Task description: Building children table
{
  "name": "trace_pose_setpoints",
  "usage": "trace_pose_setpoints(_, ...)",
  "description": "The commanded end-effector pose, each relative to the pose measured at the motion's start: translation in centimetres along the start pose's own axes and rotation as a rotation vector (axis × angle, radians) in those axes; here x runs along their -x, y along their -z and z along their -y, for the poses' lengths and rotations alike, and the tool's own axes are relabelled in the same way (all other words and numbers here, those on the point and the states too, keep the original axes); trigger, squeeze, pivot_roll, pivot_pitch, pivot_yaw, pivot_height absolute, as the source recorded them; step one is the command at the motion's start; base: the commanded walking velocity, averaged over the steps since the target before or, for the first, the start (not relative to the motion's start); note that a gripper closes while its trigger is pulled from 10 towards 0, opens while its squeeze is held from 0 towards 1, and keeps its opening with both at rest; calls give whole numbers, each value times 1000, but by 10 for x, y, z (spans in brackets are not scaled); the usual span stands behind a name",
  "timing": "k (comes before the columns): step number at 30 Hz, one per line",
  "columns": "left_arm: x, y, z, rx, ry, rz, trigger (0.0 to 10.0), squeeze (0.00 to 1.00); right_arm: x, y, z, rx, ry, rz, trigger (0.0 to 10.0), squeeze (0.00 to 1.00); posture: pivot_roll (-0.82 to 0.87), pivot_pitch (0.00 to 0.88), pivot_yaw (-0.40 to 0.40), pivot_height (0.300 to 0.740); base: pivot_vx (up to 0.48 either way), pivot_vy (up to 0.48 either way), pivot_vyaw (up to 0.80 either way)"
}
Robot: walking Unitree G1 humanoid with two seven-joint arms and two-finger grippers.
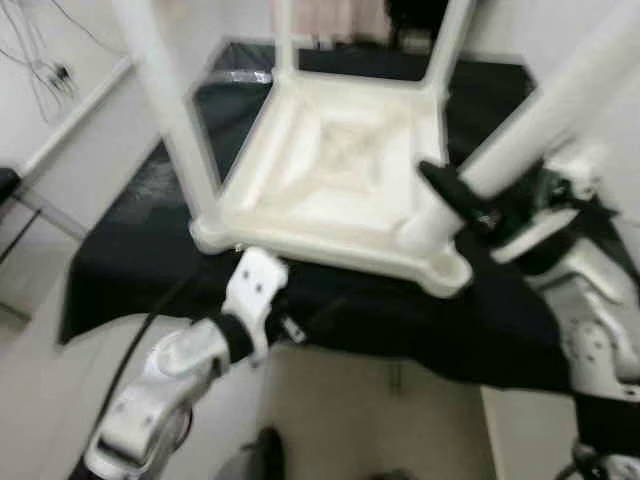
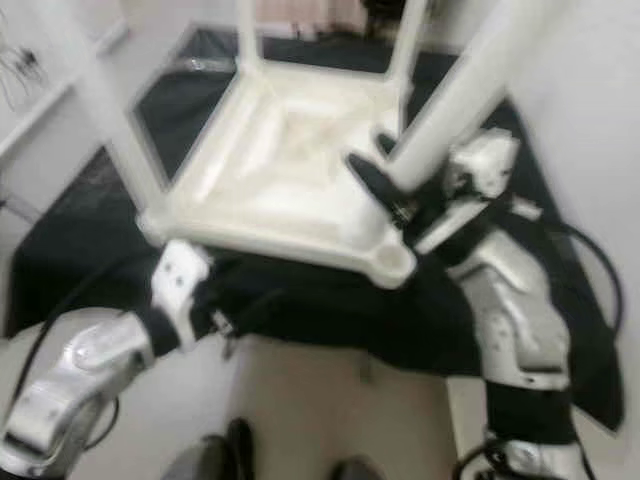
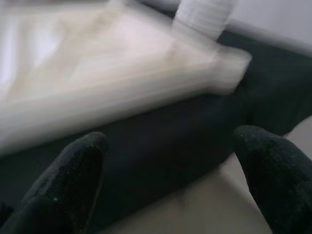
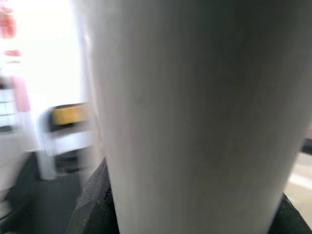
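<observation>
Fingers (image 1: pixel 440 187) of right gripper grip white leg (image 1: pixel 560 105) | tabletop (image 1: pixel 340 170) upside-down

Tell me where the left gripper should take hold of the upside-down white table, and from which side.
Take the near left leg low, close above the tabletop. Come in from the robot's side, over the black cloth's front edge. The leg is a round post the open left gripper can probably span, as the right gripper does on its leg.

My right gripper (image 1: pixel 462 200) clamped round white leg (image 1: pixel 540 125), arm bent at right. My left gripper (image 3: pixel 170 180) fingers spread, low near left.
</observation>
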State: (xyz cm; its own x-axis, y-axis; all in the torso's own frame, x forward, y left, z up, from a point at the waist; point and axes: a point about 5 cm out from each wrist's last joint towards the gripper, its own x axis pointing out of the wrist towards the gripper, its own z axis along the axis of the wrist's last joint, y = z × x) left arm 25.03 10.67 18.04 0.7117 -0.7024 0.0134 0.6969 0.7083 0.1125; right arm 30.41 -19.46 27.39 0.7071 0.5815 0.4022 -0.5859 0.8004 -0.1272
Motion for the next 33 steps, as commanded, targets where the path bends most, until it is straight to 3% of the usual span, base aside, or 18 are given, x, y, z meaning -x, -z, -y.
trace_pose_setpoints(1,-2,3,-1,-12,-7,-15,10000,0,1,1,-1,21,11,-18,10000,0,-18,223,-30,740,0,0,0)
trace_pose_setpoints(13,-2,16,0,-6,-72,-6,10000,0,-2,14,3,14,112,-98,10000,0,-19,215,-27,740,0,0,0)
trace_pose_setpoints(25,-7,17,-8,-88,-246,25,10000,0,-8,22,7,3,222,-109,10000,0,-13,212,-23,740,0,0,-800)
trace_pose_setpoints(33,-9,12,-8,-73,-225,62,10000,0,-11,20,8,-20,250,-81,10000,0,-10,211,-22,740,0,0,-800)
